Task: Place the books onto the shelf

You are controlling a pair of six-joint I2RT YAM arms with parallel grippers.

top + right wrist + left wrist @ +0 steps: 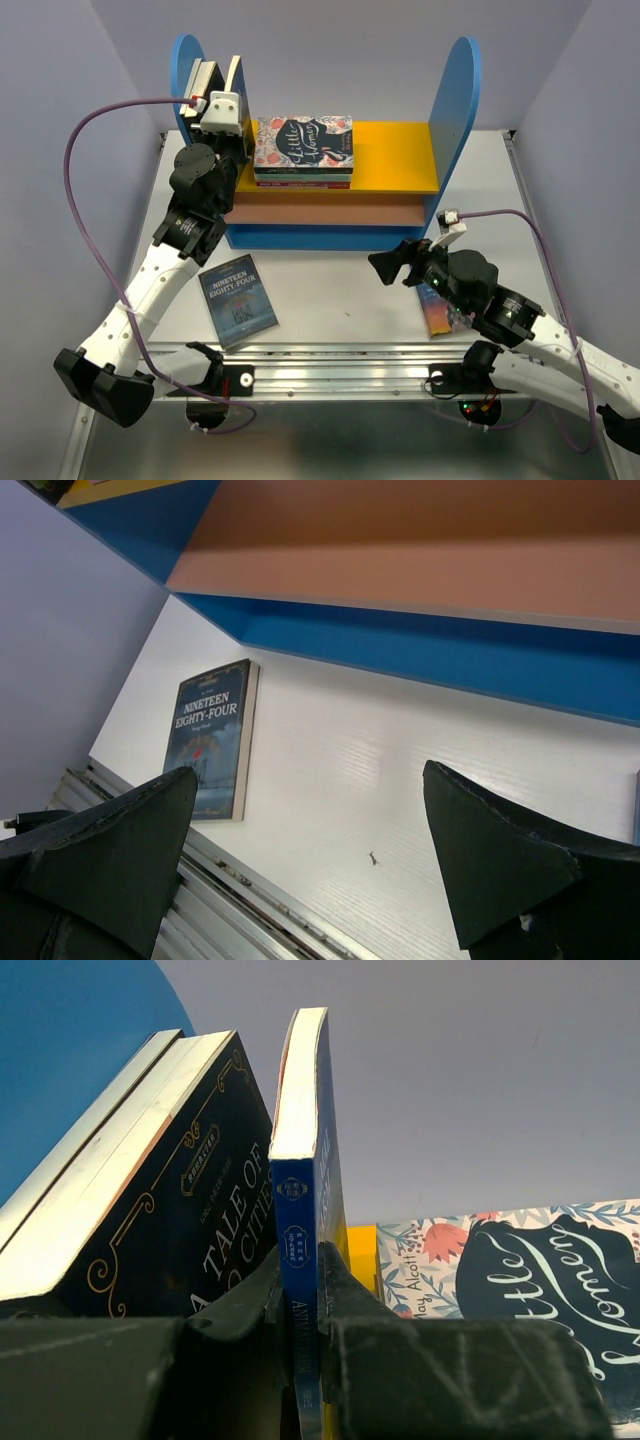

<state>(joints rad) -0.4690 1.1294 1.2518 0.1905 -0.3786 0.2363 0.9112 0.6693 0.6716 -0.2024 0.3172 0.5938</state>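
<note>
**Floral book, white worktop, pale walls**

A floral "Little Women" book lies flat, cover up. White and pink flowers frame a dark oval that carries the title in pale script. In the left wrist view its cover fills the lower right corner, and "May Alcott" can be read near its edge. The white worktop shows a faint wood grain. In the right wrist view a small dark speck sits on it. A ribbed metal rail runs along the worktop's near edge. Plain lavender-grey walls close in the back and both sides.
</note>
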